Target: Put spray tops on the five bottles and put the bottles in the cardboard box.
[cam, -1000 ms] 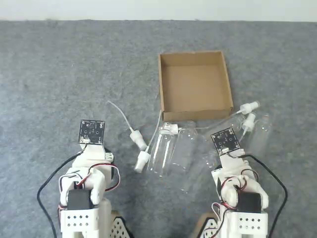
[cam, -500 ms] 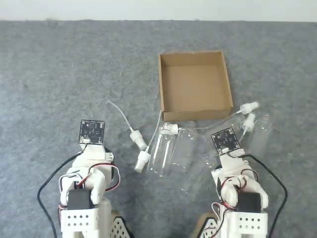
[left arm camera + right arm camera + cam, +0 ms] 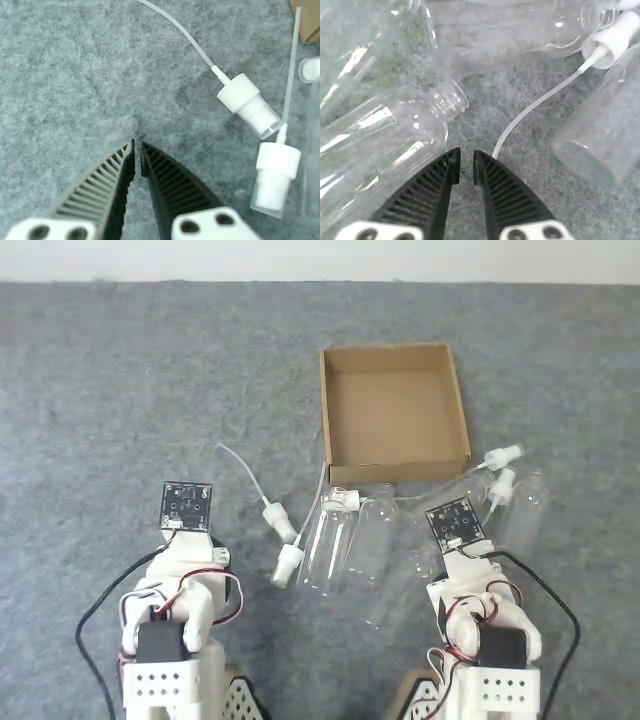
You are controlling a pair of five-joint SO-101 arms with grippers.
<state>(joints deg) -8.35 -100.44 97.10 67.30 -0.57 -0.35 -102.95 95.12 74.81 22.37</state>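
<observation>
Nothing is packed yet: the cardboard box sits open and empty on the grey carpet, with every bottle lying on its side just in front of it. One box, two arms and five white spray tops can be counted. Two tops lie loose beside the left arm, trailing their thin tubes. Two more lie near the box's right front corner, and a fifth sits at the neck of a bottle; whether it is fitted cannot be told. The bottles appear to number five, though the clear plastic makes the pile hard to count: two side by side, one further right, the others between.

The left claw is closed to a sliver above bare carpet and grips nothing, with the two loose tops near it. The right claw is likewise all but closed and empty-handed, poised beside an open-necked bottle and the end of a loose tube. At least four tops seem to need fitting, and all the boxing remains.
</observation>
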